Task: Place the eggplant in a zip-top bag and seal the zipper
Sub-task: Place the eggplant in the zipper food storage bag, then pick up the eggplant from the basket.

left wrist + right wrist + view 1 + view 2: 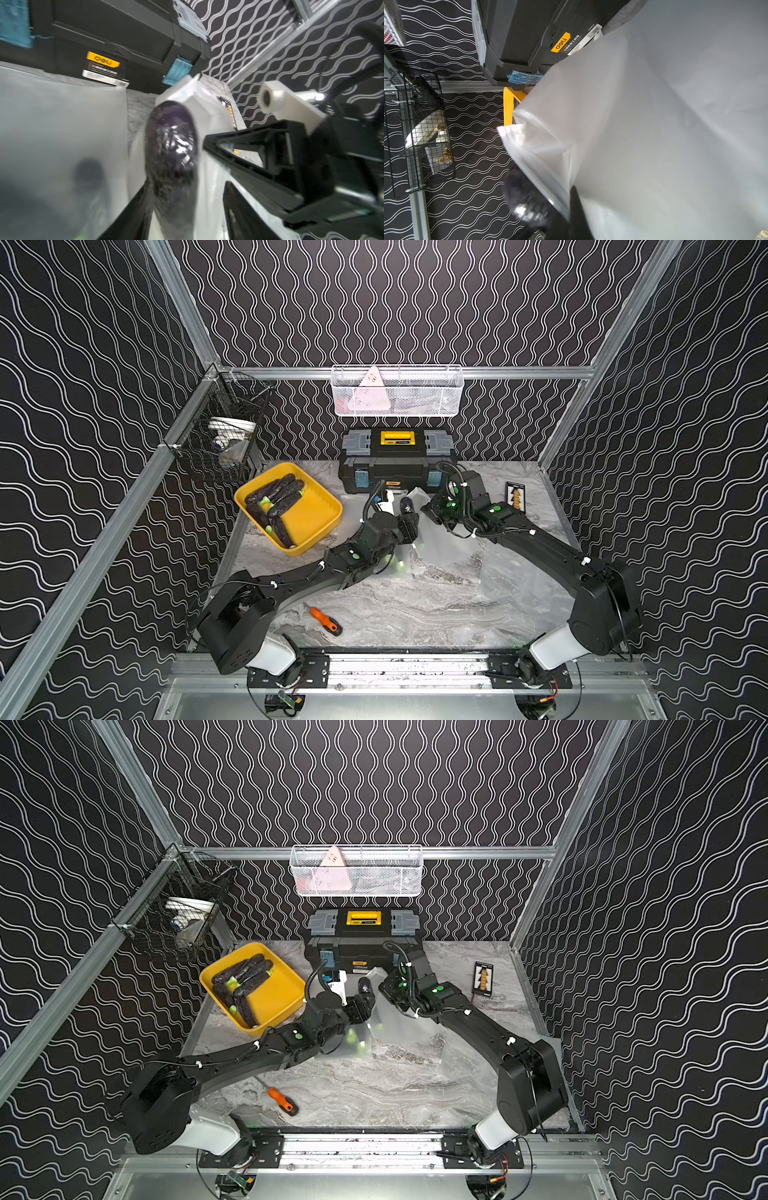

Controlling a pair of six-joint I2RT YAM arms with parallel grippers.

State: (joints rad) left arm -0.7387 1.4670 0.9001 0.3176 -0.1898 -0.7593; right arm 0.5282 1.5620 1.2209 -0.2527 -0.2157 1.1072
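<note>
eggplant [170, 145] hung above the surface [415, 605], tip-first at the mouth of the zip-top bag [633, 124], long axis pointing in. left claw [187, 184] looked spread around it. right claw [430, 508], pressed together, pinched the bag's rim just beside.

Black walls [415, 302] with white wavy-line pattern closed in three sides in both top views. Aluminium frame rails [519, 372] ran along the wall joints and the back. Counter [415, 614] was grey marble-look and evenly lit. A white mesh basket [436, 408] hung on the back rail, and a black wire basket [195, 466] hung on the side rail. A black toolbox [399, 466] with a yellow handle stood against the back wall. A metal base rail [407, 666] ran along the front edge.
</note>
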